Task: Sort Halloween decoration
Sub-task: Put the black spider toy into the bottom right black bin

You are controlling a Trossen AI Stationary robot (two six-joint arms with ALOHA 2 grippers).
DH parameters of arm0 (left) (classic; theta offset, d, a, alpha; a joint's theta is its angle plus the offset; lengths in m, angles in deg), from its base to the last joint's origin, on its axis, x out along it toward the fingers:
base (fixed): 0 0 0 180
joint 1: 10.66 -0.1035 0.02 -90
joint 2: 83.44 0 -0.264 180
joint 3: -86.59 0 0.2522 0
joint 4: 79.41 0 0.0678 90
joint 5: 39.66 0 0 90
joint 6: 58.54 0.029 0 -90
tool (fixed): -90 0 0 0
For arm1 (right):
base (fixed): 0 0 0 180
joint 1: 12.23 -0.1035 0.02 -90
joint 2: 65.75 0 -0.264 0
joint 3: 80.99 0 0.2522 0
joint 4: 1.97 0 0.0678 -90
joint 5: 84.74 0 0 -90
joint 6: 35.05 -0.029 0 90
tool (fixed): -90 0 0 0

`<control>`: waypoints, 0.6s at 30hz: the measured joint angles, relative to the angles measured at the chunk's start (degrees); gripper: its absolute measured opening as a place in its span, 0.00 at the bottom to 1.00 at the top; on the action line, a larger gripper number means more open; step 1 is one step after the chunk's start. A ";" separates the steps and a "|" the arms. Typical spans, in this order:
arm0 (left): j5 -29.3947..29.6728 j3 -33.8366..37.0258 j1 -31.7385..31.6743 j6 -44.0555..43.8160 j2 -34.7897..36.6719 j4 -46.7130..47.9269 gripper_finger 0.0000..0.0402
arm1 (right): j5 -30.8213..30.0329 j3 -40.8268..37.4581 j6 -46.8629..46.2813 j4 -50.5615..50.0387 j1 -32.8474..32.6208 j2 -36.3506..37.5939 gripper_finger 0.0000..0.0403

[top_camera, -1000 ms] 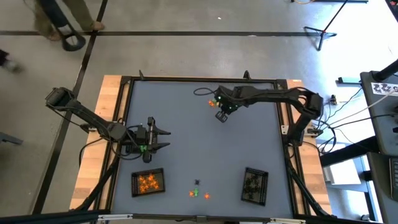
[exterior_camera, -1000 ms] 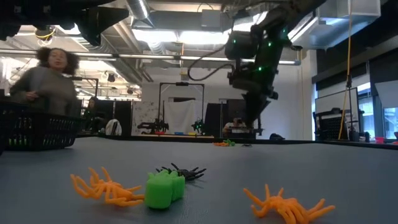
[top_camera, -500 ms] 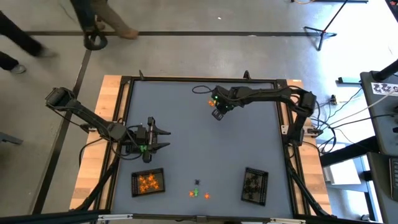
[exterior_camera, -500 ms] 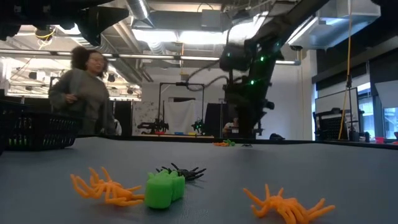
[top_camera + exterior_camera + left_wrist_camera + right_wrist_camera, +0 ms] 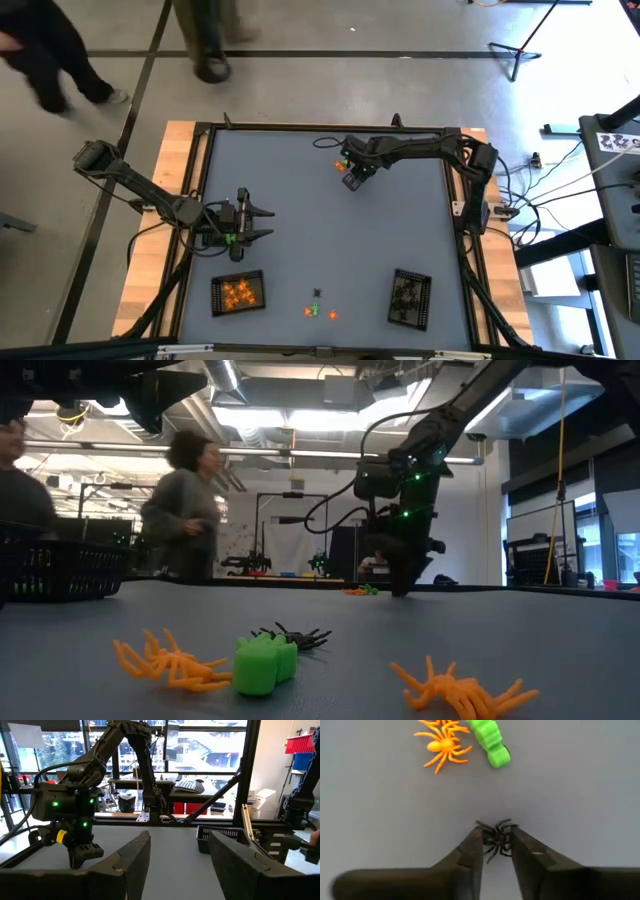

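Taking the left tray (image 5: 238,292) as landmark: the grey table (image 5: 300,220) lies bare in a broad stretch beyond it, toward the far edge, and between it and the right tray (image 5: 409,297). Only a small cluster of trinkets (image 5: 320,310) sits in that gap, nearer the left tray's side. Just beyond the left tray the left gripper (image 5: 262,222) hangs with fingers spread, blocking the way straight over it. Far diagonally across from the tray, the right arm (image 5: 420,150) spans the far right corner, and its gripper (image 5: 352,180) is down at the table among a few trinkets (image 5: 465,740), fingers flanking a black spider (image 5: 496,838).
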 joint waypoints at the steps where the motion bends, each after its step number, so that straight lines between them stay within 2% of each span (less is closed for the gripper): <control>1: 0.00 0.00 -0.02 0.04 0.00 0.00 0.48 | 0.44 0.02 0.04 -0.02 -0.14 0.04 0.18; 5: 0.00 0.00 0.00 0.13 0.01 0.00 0.48 | 1.68 -0.15 0.33 -1.33 -0.20 1.15 0.03; 12: 0.00 0.00 0.00 0.15 0.02 0.02 0.48 | 2.77 -0.35 0.24 -5.46 -0.49 5.65 0.03; 18: 0.00 0.00 -0.02 0.17 0.02 0.02 0.48 | 2.60 -0.27 -0.42 -10.54 -3.79 11.46 0.02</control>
